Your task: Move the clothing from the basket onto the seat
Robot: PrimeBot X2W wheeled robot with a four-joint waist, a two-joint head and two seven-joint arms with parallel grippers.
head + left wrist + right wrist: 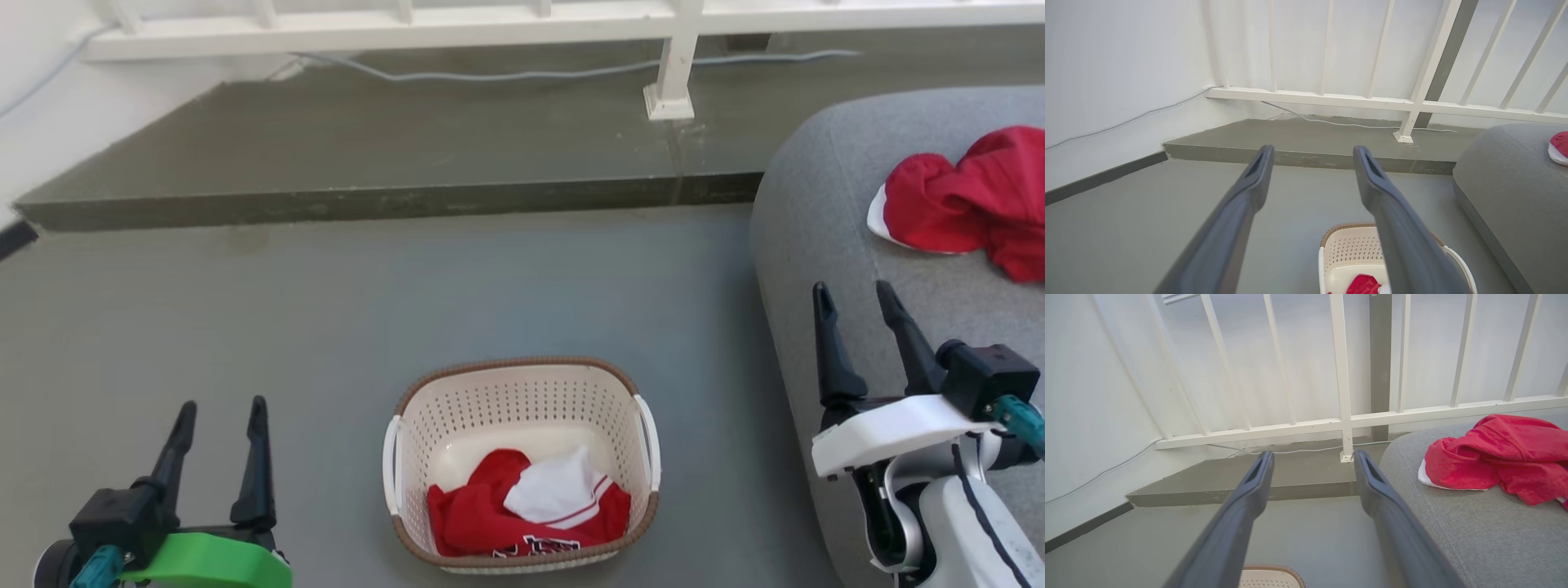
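1. Red clothing [522, 510], white lining showing, lies crumpled in your basket [522, 400], which stands on the floor [326, 327].
2. Another red piece [971, 200] already rests on the seat [816, 188].
3. Your left gripper [224, 404] hovers left of the basket, fingers apart and empty.
4. Your right gripper [851, 287] hangs by the seat's edge, fingers apart and empty.
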